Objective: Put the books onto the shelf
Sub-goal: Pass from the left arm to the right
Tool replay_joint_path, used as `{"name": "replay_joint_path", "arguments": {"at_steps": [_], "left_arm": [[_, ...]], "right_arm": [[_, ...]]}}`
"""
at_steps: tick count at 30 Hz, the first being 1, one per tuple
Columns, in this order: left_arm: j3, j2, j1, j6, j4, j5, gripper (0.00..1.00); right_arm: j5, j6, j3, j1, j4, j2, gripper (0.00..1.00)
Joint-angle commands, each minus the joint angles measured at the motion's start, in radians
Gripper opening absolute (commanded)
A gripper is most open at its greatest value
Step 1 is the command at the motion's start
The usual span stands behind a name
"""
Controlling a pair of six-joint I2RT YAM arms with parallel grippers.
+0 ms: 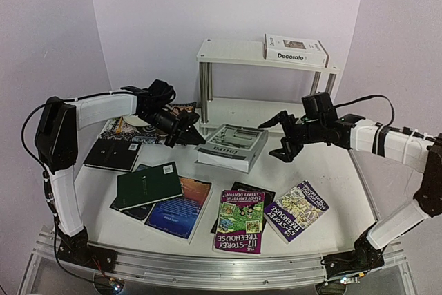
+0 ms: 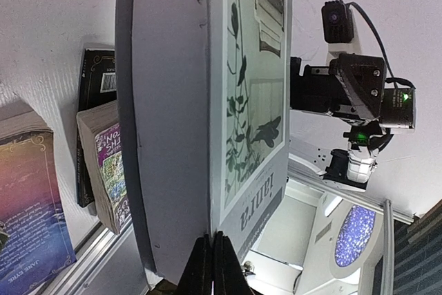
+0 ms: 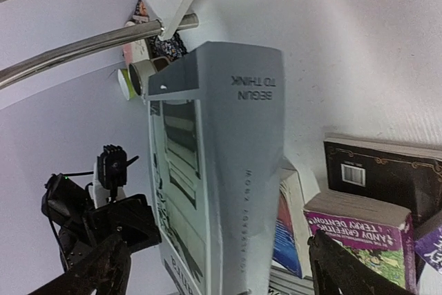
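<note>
The grey-white "janra" book (image 1: 231,146) is held up in front of the shelf (image 1: 228,52) by my left gripper. My left gripper (image 1: 191,136) is shut, its tips pressed to the book's left edge; the left wrist view shows the shut gripper (image 2: 213,257) against the book (image 2: 179,101). My right gripper (image 1: 278,137) stands open just right of the book. The right wrist view has the book's spine (image 3: 242,170) in line with that open gripper (image 3: 221,274), neither finger touching it. The white "Decorate" book (image 1: 295,50) rests on the shelf's top board.
A dark green book (image 1: 147,184), a blue one (image 1: 176,202), two purple Treehouse paperbacks (image 1: 240,220) (image 1: 295,210) and a black book (image 1: 112,155) lie along the front. A patterned placemat (image 1: 135,128) sits under the left arm. Chrome shelf legs (image 3: 83,46) run close by.
</note>
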Motion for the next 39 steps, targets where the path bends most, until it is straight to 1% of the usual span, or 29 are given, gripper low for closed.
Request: {"name": "replay_joint_path", "arguments": {"at_steps": [1, 5, 11, 12, 14, 16, 18, 20, 25, 26, 29, 30, 31, 35, 36, 39], "left_arm": [[0.068, 0.005, -0.01, -0.015, 0.029, 0.042, 0.0], [0.082, 0.006, -0.013, -0.024, 0.031, 0.043, 0.0], [0.12, 0.019, -0.015, -0.031, 0.034, 0.043, 0.0], [0.127, 0.022, -0.015, -0.034, 0.035, 0.044, 0.0], [0.141, 0.03, -0.018, -0.039, 0.036, 0.048, 0.0], [0.15, 0.036, -0.02, -0.042, 0.037, 0.052, 0.0], [0.154, 0.04, -0.022, -0.045, 0.037, 0.056, 0.0], [0.154, 0.042, -0.024, -0.046, 0.038, 0.057, 0.0], [0.144, 0.049, -0.032, -0.038, 0.04, 0.05, 0.0], [0.143, 0.051, -0.034, -0.037, 0.04, 0.048, 0.0], [0.141, 0.054, -0.039, -0.035, 0.04, 0.041, 0.01], [0.142, 0.054, -0.039, -0.033, 0.039, 0.037, 0.04], [0.142, 0.053, -0.039, -0.032, 0.04, 0.028, 0.08], [0.139, 0.037, -0.039, -0.029, 0.041, -0.037, 0.29], [0.139, 0.03, -0.039, -0.028, 0.042, -0.057, 0.36], [0.13, -0.005, -0.039, -0.016, 0.042, -0.108, 0.5]], "right_arm": [[-0.061, 0.124, -0.053, -0.002, 0.247, 0.029, 0.87], [-0.067, 0.114, -0.06, -0.002, 0.249, 0.024, 0.82], [-0.082, 0.101, -0.083, -0.002, 0.196, 0.006, 0.81], [-0.082, 0.1, -0.087, -0.002, 0.197, 0.002, 0.79], [-0.085, 0.101, -0.083, -0.002, 0.209, 0.002, 0.7], [-0.092, 0.103, -0.067, 0.0, 0.216, 0.01, 0.68], [-0.098, 0.12, -0.057, 0.002, 0.236, 0.013, 0.62], [-0.102, 0.138, -0.054, 0.002, 0.263, 0.011, 0.58], [-0.089, 0.163, -0.069, 0.001, 0.267, -0.031, 0.38], [-0.084, 0.168, -0.076, 0.002, 0.267, -0.04, 0.35], [-0.072, 0.176, -0.09, 0.002, 0.267, -0.065, 0.33], [-0.067, 0.18, -0.095, 0.001, 0.265, -0.072, 0.3], [-0.064, 0.182, -0.099, 0.001, 0.266, -0.079, 0.27], [-0.038, 0.178, -0.114, 0.002, 0.226, -0.121, 0.26], [-0.027, 0.173, -0.116, 0.002, 0.206, -0.134, 0.26], [0.002, 0.145, -0.118, 0.001, 0.131, -0.175, 0.26]]}}
